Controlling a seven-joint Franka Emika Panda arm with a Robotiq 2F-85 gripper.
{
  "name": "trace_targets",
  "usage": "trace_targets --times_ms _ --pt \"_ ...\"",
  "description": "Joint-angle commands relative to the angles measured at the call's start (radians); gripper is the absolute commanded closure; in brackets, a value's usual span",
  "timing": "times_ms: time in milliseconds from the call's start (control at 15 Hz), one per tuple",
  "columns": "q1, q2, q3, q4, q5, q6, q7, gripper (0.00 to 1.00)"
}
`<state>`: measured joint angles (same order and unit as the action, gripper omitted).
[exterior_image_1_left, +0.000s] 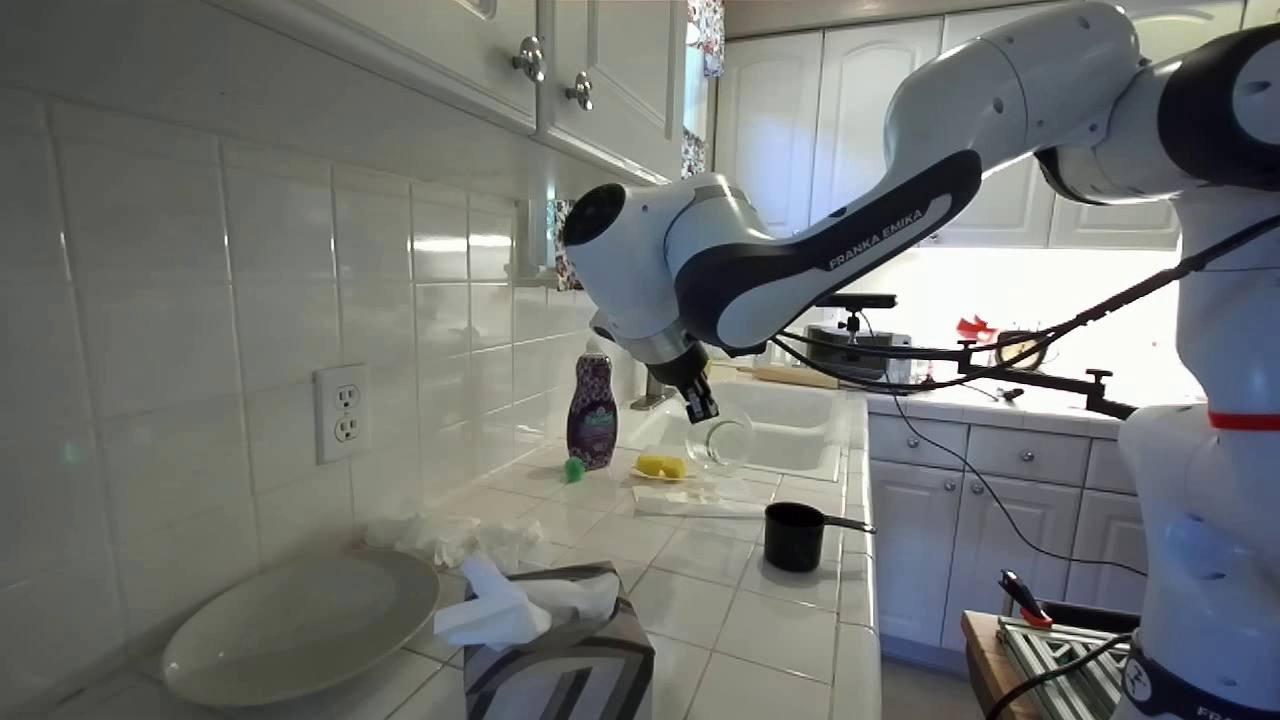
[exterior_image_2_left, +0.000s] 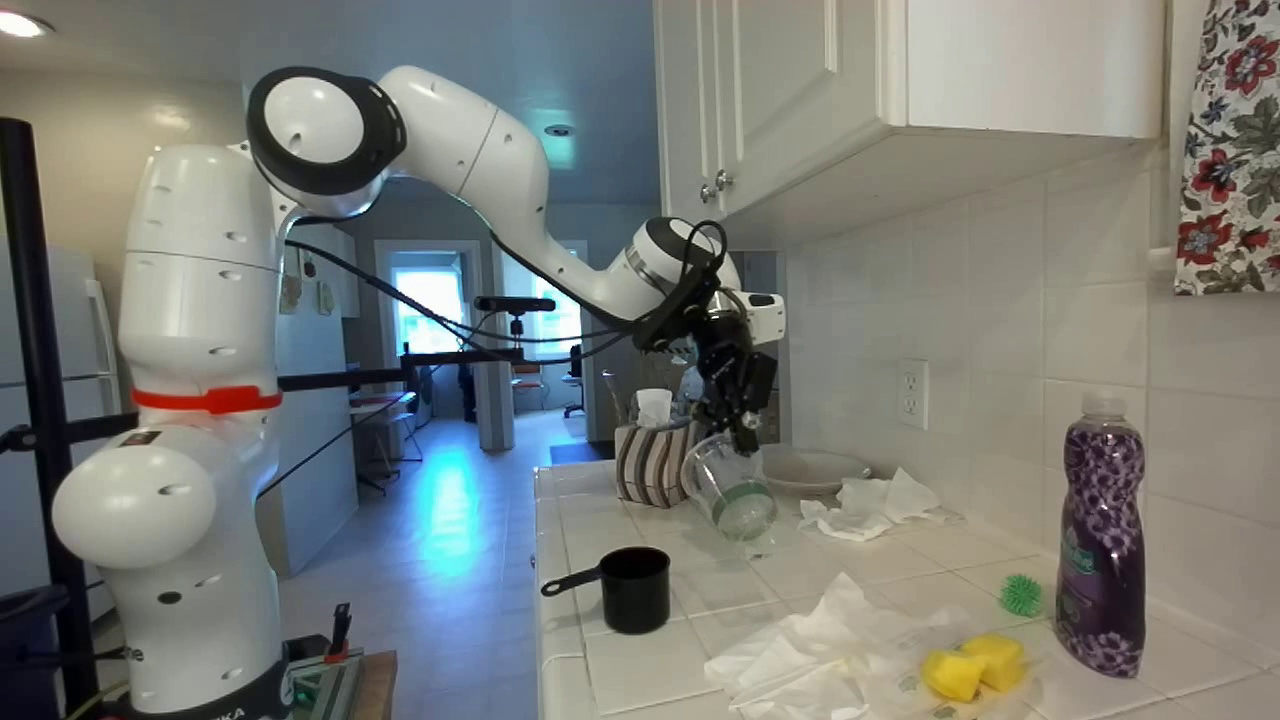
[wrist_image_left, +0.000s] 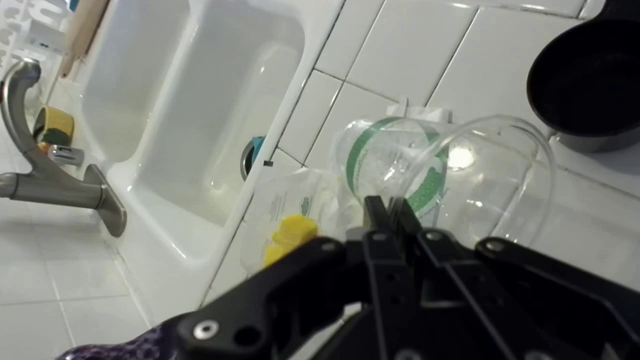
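Gripping jaws: standing almost together, pinching the thin wall of a clear cup (exterior_image_2_left: 728, 488) by its rim.
Clear cup: hanging in the air above the bench (exterior_image_1_left: 770, 645), leaning well over, its base sitting lower than its mouth; a green band is circling it near the base.
Robot arm (exterior_image_1_left: 850, 245): reaching in over the front edge of the bench, its wrist pointing downward.
Black measuring cup (exterior_image_2_left: 636, 590): standing upright near that edge, its handle sticking out toward it.
Yellow sponge pieces (exterior_image_2_left: 953, 674): lying side by side on clear wrapping (wrist_image_left: 300, 195).
White crumpled paper (exterior_image_2_left: 810, 650): spreading beside the sponge pieces in an exterior view.
Purple soap bottle (exterior_image_2_left: 1100, 540): standing upright near the tiled wall (exterior_image_2_left: 1095, 340), a spiky green ball (exterior_image_2_left: 1021, 595) sitting just beside it.
Sink (wrist_image_left: 240, 115): lying next to the wrapping in the wrist view, a metal faucet (wrist_image_left: 55, 189) standing at its end.
Tissue box (exterior_image_1_left: 560, 690): resting on the bench near a white oval dish (exterior_image_1_left: 300, 640), a white tissue (exterior_image_1_left: 505, 612) poking out of its top.
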<state>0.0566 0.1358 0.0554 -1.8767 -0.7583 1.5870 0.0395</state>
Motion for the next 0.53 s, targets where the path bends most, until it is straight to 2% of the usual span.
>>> trace_targets --times_ms 0,267,333,400,467 --pt "-0.015 -0.056 -0.006 -0.064 0.033 0.102 -0.018 0.98" --pt "-0.020 -0.085 -0.005 -0.105 0.055 0.214 -0.076 0.98" --pt "-0.007 -0.036 -0.005 -0.047 0.027 0.152 -0.025 0.98" --pt "-0.006 -0.037 -0.005 -0.050 0.028 0.160 -0.027 0.94" --pt "-0.006 -0.037 -0.005 -0.050 0.028 0.159 -0.026 0.94"
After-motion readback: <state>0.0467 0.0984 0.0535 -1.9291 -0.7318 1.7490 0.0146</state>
